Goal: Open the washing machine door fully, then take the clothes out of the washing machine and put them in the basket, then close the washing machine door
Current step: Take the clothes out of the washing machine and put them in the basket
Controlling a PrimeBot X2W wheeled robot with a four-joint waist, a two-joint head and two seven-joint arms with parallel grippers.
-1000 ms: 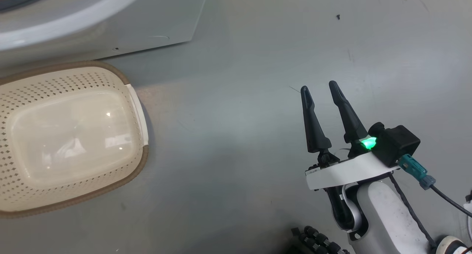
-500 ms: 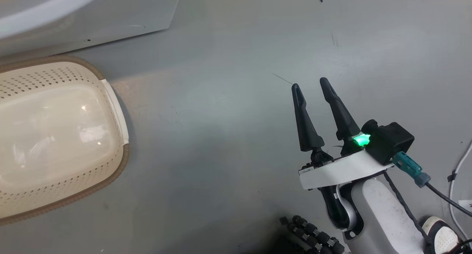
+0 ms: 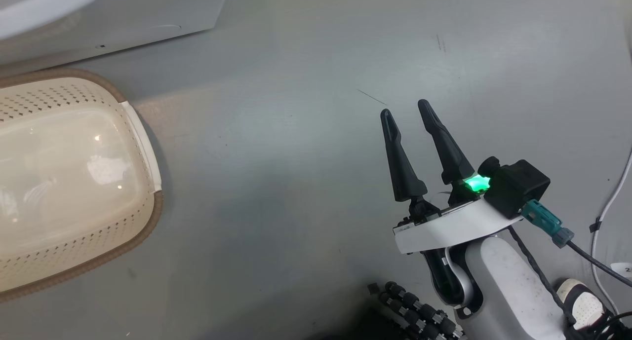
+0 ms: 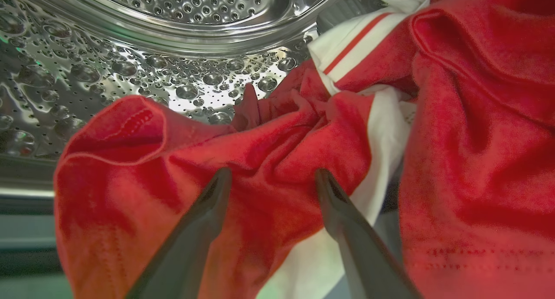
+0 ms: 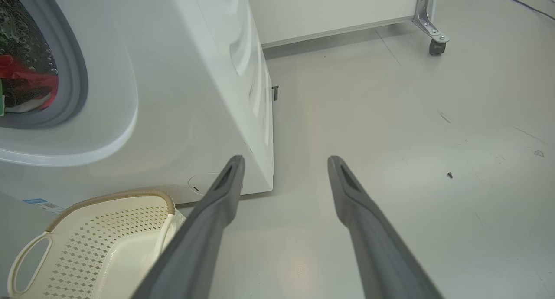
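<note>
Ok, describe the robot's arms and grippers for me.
Right gripper: two long tapering black fingers on a curved white plate, a green light, a black box with a teal plug and black cable, pale forearm. Left gripper: the same dark tapering fingers.

Right gripper (image 3: 404, 108): two long tapered matte-black fingers (image 3: 401, 170), shallow slot near each tip. White curved wrist plate (image 3: 444, 229), tiny print at edge. Black boxy camera module (image 3: 518, 184), green LED (image 3: 476, 183) lit. Teal connector (image 3: 540, 217) with grey boot, thin black cable (image 3: 597, 265). Pale grey forearm (image 3: 508, 290). Black ribbed conduit (image 3: 419, 313) underneath. Left gripper (image 4: 273, 173): same dark fingers.
</note>
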